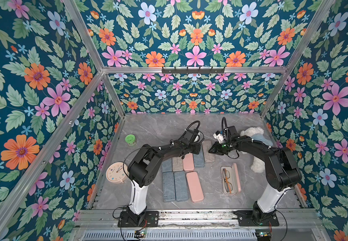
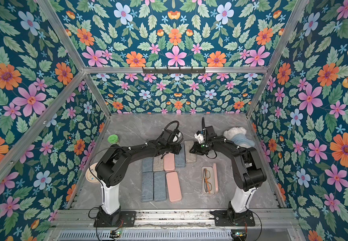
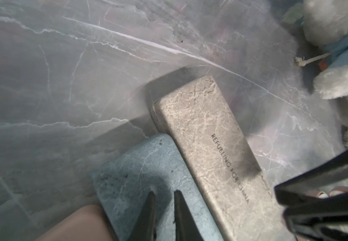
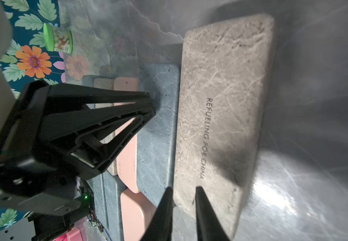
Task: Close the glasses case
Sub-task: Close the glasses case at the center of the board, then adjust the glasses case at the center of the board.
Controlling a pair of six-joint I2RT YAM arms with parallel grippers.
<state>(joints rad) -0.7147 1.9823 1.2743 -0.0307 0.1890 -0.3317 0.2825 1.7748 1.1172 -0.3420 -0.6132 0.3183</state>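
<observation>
Near the bench (image 1: 210, 187) front, open glasses case (image 1: 230, 180), well apart from our left fingers (image 3: 151, 212) and right fingers (image 4: 164, 212), both slightly open, empty

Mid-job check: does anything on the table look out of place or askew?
Yes. One glasses case stands open with glasses inside, apart from the closed cases packed in rows beside it. The far row is staggered, and its grey case sits farthest back. No damage or spill shows.
</observation>
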